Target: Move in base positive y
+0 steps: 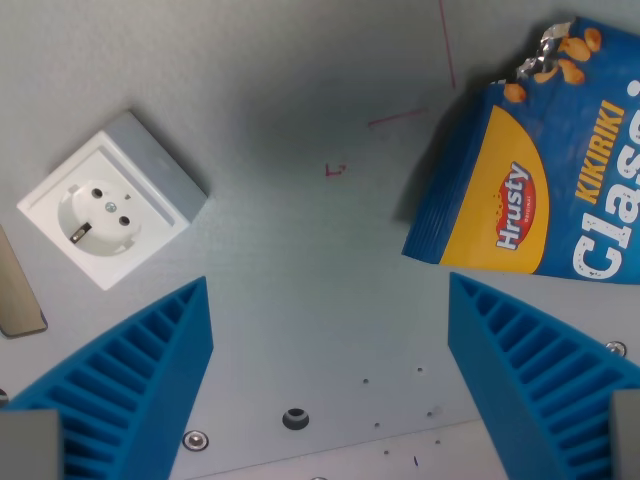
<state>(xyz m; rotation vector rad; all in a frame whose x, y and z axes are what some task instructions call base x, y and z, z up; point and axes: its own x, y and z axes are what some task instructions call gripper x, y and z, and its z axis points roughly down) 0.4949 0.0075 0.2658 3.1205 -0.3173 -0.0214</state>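
Note:
My gripper [330, 335] is open, with nothing between its two blue ribbed fingers [150, 370], which rise from the bottom corners of the wrist view. It hangs above the bare grey table [320, 240]. A white wall socket box [112, 199] lies at the wrist view's left, beyond the left finger. A blue and yellow Hrusty snack bag [540, 170] lies at the wrist view's right, beyond the right finger. Neither touches the fingers.
A beige flat object [18, 300] shows at the wrist view's left edge. Thin red marks [336, 170] are drawn on the table. A hole [295, 417] and a screw [194, 440] sit near the bottom, between the fingers.

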